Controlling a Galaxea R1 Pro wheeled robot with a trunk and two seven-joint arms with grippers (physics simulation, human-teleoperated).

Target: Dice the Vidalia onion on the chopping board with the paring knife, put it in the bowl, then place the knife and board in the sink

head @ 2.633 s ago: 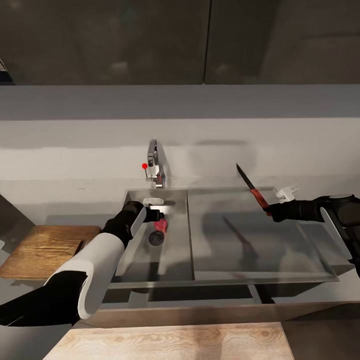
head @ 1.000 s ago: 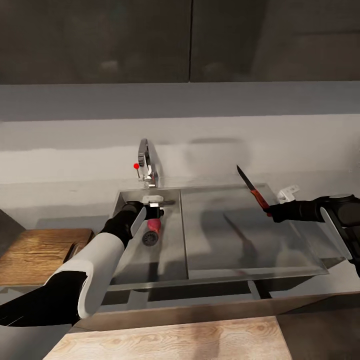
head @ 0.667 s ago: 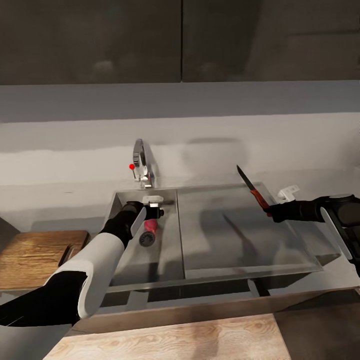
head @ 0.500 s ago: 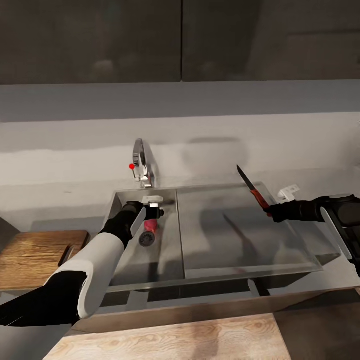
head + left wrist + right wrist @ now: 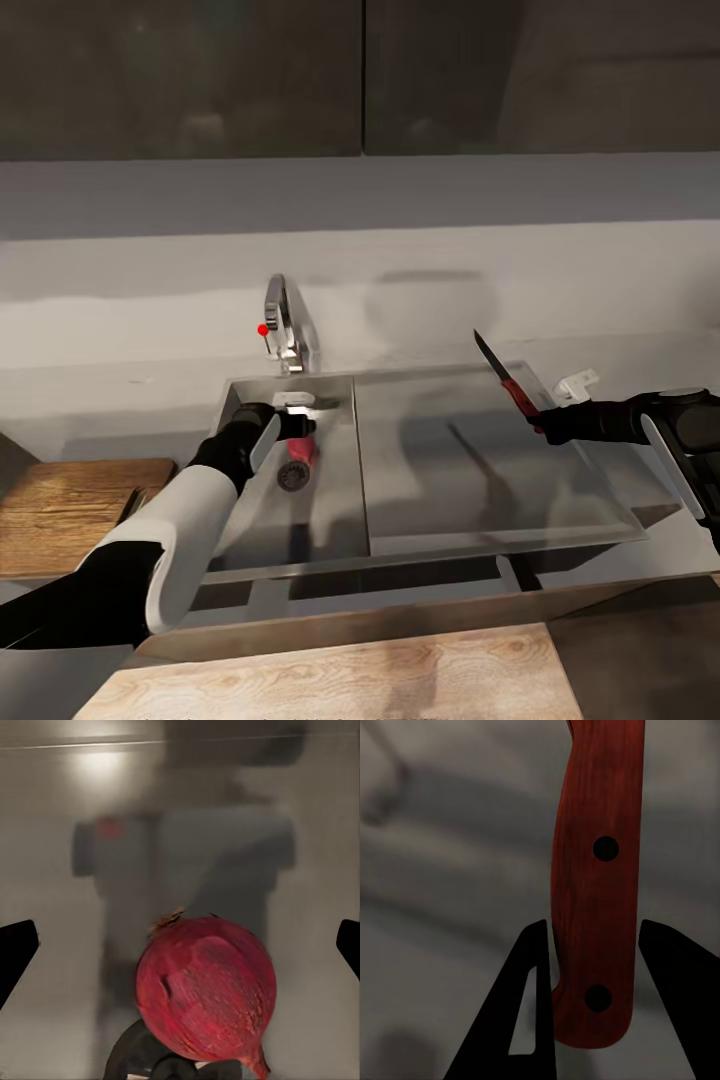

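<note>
- Since the frame 0.5 s earlier, the left gripper (image 5: 303, 427) has been carried slightly to the left; the white forearm sits lower-left than before.
- The camera view has tilted slightly down; the right arm and the knife are unchanged across that interval.
- The small pinkish-red rounded Vidalia onion (image 5: 301, 449) lies in the rectangular stainless-steel sink (image 5: 335, 520), touching the round dark drain (image 5: 292, 477), just below the left gripper.
- In the left wrist view the onion (image 5: 206, 997) is seen between the two dark fingertips (image 5: 15, 949), which are spread wide and well apart from it on both sides; no contact is visible.
- The slim paring knife with dark pointed blade and red-orange handle (image 5: 504, 376) is pinched at the handle by the right gripper (image 5: 540, 418), blade tilted up and away, above the flat steel drainboard (image 5: 480, 470).
- In the right wrist view the riveted handle (image 5: 594, 892) is pressed between both black fingers (image 5: 521, 1020).
- The dark brown wooden chopping board (image 5: 70, 512) lies on the matte grey countertop (image 5: 120, 395), left of the sink, partly hidden by the left arm.
- Counted: one onion, one knife, one board, one sink, one curved chrome tap with red knob (image 5: 283, 330), two grippers.
- A pale wooden surface (image 5: 340, 680) is noted at the near edge.
</note>
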